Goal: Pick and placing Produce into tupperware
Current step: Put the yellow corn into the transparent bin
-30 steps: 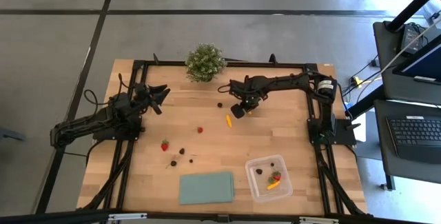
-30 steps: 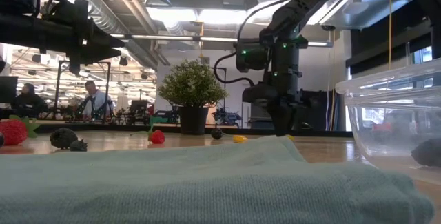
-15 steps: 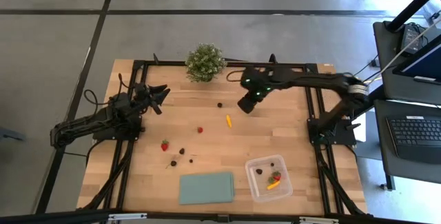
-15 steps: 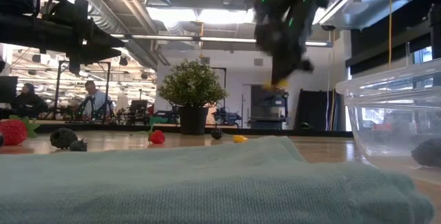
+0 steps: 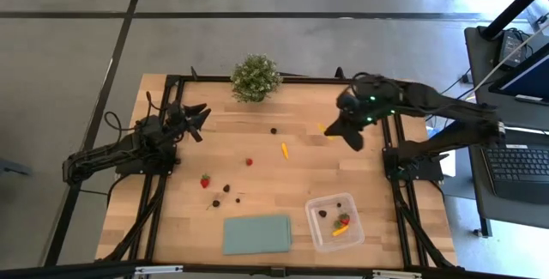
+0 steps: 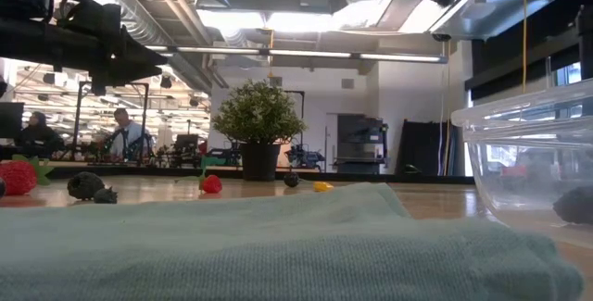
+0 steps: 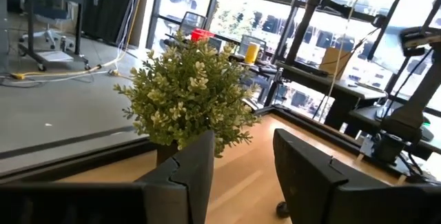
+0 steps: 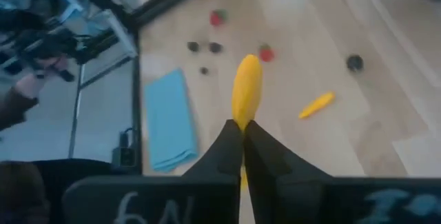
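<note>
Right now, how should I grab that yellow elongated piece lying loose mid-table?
Take the yellow elongated piece across its narrow middle, coming straight down. It lies flat on the wooden table, long axis running roughly front to back, so set the fingers across that line.

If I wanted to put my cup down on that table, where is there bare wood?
Bare wood lies between the clear box and the table's right edge, and along the left edge below the left claw. It is crowded mid-table: strawberries, dark berries and a yellow piece are scattered above the green cloth. The right claw, holding a yellow piece, hangs over the upper right.
</note>
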You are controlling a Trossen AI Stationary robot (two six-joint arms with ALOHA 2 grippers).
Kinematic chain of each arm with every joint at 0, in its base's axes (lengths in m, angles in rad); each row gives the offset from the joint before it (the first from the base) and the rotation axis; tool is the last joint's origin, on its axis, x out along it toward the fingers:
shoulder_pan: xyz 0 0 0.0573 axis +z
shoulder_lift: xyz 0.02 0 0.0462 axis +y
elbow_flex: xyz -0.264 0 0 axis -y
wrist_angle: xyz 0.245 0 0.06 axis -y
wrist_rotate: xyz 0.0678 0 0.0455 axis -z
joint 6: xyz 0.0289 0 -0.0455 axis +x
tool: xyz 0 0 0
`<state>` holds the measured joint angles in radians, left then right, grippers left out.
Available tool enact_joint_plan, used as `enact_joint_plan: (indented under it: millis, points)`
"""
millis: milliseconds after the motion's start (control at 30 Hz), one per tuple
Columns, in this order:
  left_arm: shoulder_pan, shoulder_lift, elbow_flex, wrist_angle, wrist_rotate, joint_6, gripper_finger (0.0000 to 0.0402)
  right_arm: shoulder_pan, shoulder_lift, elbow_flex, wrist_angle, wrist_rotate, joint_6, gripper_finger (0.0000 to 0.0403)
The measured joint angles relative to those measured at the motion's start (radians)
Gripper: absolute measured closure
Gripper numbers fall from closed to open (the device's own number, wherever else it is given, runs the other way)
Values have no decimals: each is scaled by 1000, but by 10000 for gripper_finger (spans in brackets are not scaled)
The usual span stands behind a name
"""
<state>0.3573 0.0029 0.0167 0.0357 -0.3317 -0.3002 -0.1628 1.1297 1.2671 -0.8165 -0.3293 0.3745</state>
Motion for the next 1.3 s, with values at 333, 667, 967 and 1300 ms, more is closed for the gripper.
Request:
enact_joint_plan:
  millis: [333,667,967,1300]
  points:
    - [0,0,0,2,-27,16,259,120,36,225,-434,121,-160,396]
    - [0,0,0,2,-23,14,259,324,244,394,-649,172,42,396]
    - [0,0,0,0,12,14,259,548,360,252,-487,197,308,396]
    - [0,0,0,-2,28,14,259,652,369,-135,78,205,637,396]
